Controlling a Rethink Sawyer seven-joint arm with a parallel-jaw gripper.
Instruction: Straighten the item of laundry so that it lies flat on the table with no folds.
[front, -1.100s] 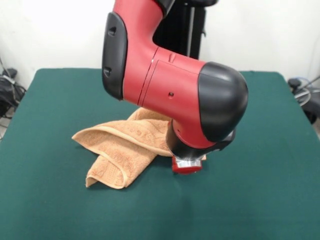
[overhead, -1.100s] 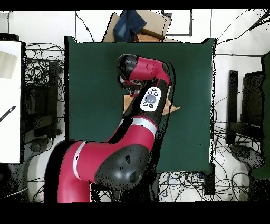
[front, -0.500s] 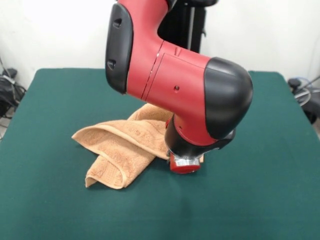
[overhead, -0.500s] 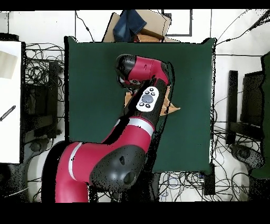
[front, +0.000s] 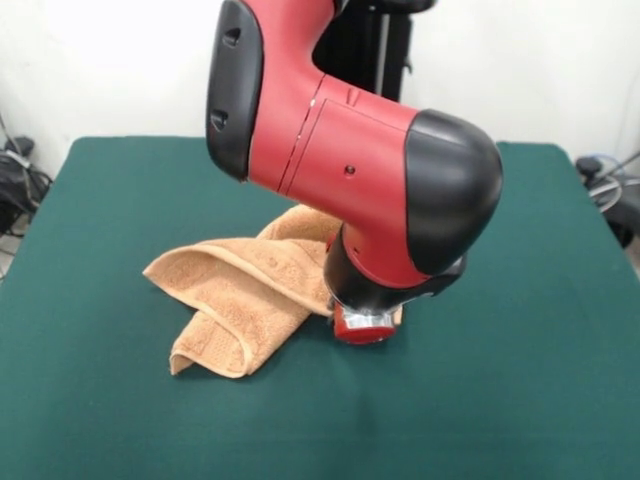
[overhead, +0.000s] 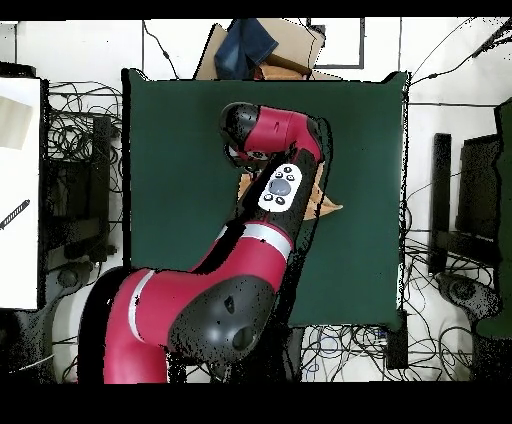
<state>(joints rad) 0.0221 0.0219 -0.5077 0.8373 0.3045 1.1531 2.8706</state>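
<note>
Towel (front: 245, 290) is mid-table, still bunched: folded over itself into a rough wedge, with one doubled flap running toward the near-left in the front view and ending in a rounded folded corner, another layer stretching back under the arm. Woven border band and hem visible along the upper fold edge. Not flat; at least two overlapping layers. Table (front: 110, 200) is dark green cloth, towel covers only a small part of it. Arm (front: 340, 150) comes down low over the towel's right end in the front view, big red and black wrist housing blocking most of that end. Gripper (front: 362, 325) shows only as a red block with a silver collar at the bottom of the wrist, sitting right at the towel's edge near the table surface. Fingers are hidden behind the housing, so can't tell whether the jaws are open or closed, or whether they have any cloth. Overhead view: arm covers nearly all of the towel, just tan slivers (overhead: 322, 202) poking out beside the forearm, probably the same folded corner, but too little shows to be sure.
</note>
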